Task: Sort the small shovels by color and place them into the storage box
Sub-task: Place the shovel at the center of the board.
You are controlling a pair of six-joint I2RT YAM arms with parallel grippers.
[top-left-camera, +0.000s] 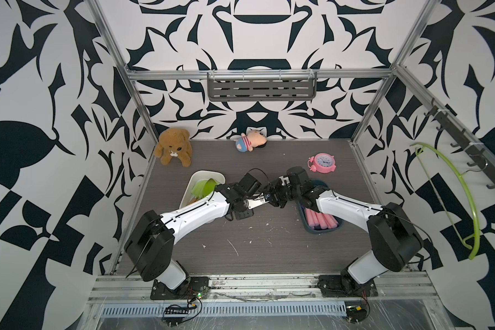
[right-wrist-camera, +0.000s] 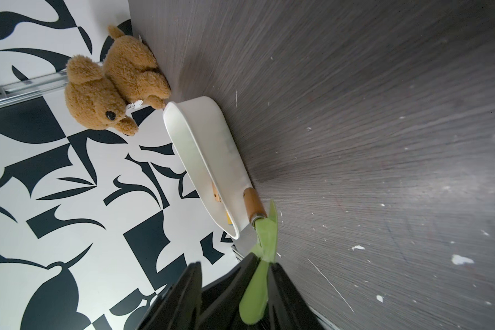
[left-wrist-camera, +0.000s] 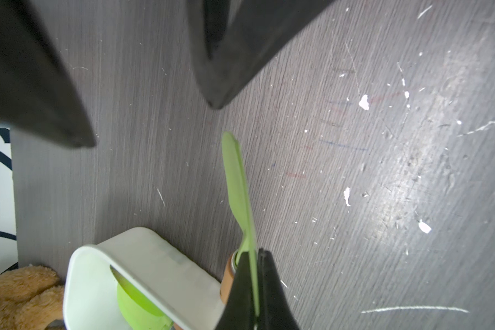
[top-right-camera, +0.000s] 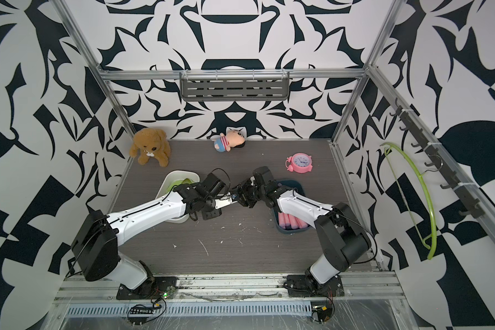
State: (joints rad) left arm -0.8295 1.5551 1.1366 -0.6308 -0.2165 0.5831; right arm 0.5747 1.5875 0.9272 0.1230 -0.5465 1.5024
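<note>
Left gripper point(left-wrist-camera: 255, 257) clamps the green shovel point(left-wrist-camera: 236, 177) edge-on by the blade, near its neck, above mid-table. Right gripper point(left-wrist-camera: 152, 123) stands spread, just off the blade tip, holding nothing. Recommended: carry toward 9 o'clock, lower handle-first into the white box point(top-left-camera: 205, 172) where green blades point(top-left-camera: 203, 187) lie, clear the rim, then release.

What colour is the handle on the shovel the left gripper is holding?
Brown, wood-like; the handle shows best in the right wrist view.
</note>
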